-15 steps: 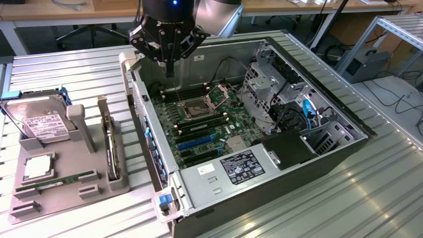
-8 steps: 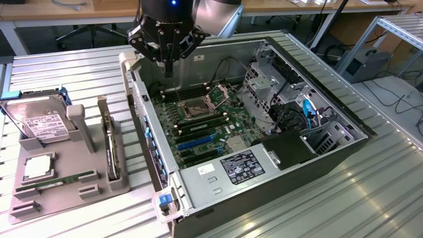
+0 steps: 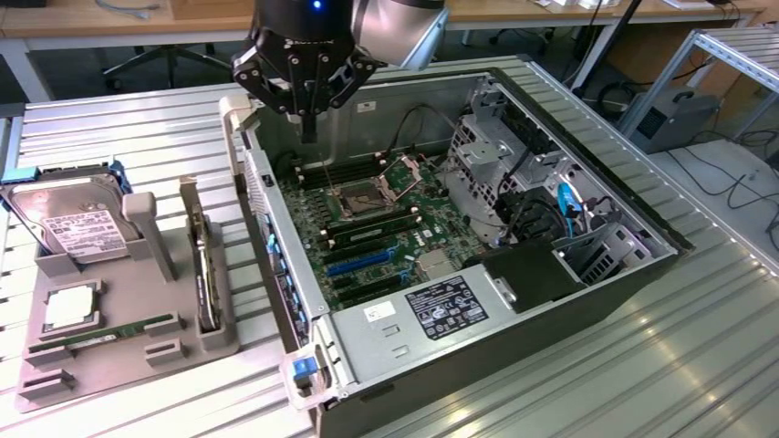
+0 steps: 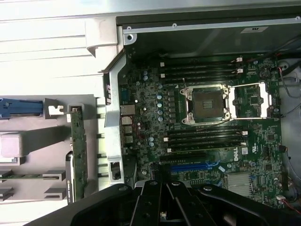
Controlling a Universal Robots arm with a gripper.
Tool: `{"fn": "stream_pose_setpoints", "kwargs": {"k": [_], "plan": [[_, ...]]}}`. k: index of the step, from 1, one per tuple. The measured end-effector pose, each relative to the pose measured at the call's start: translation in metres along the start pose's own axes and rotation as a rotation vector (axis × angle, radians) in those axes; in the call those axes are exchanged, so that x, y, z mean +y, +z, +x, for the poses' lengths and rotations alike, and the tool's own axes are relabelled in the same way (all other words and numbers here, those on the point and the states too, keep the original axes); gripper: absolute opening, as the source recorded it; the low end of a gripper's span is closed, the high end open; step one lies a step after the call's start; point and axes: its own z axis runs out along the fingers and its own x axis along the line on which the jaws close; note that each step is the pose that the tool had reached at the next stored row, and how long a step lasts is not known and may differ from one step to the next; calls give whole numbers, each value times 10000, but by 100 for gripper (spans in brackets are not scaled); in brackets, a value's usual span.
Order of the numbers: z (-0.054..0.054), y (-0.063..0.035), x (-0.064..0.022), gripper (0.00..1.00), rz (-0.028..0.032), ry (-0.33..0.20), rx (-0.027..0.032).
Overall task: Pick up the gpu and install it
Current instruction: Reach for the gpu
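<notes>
The gpu (image 3: 204, 274) stands on edge in a slot of the grey holder tray (image 3: 122, 365), at the exterior view's left of the open computer case (image 3: 402, 365). It is a thin green board with a silvery edge, also seen from above as the gpu (image 4: 77, 150). My gripper (image 3: 308, 123) hangs above the far corner of the case, over the motherboard (image 3: 389, 228) and well away from the card. Its black fingers (image 4: 157, 202) are shut together with nothing between them. Blue and black expansion slots (image 4: 188, 167) lie on the board close to the gripper.
On the holder tray a silver hard drive (image 3: 76, 230) stands upright, a processor chip (image 3: 69, 307) lies flat and a narrow memory stick (image 3: 116, 330) lies near the front. Drive cages and cables (image 3: 535, 201) fill the case's right side. The case wall (image 3: 274, 246) stands between tray and motherboard.
</notes>
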Motion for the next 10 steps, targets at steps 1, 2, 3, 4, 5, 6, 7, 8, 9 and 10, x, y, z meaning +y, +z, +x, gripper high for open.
{"fn": "stream_pose_setpoints", "kwargs": {"k": [1, 2, 3, 4, 5, 6, 7, 8, 9, 10], "plan": [[3, 0, 0, 11, 0, 0, 0], [6, 0, 0, 11, 1, 1, 0], [8, 0, -1, 11, 0, 0, 0], [10, 0, -1, 11, 0, 0, 0], [13, -1, -1, 11, 1, 0, 0], [15, 0, -1, 11, 0, 0, 0], [21, -1, -2, 11, 0, 0, 0], [26, -1, -2, 11, 0, 0, 0], [28, -1, -2, 11, 0, 0, 0], [31, -1, -2, 11, 0, 0, 0]]}}
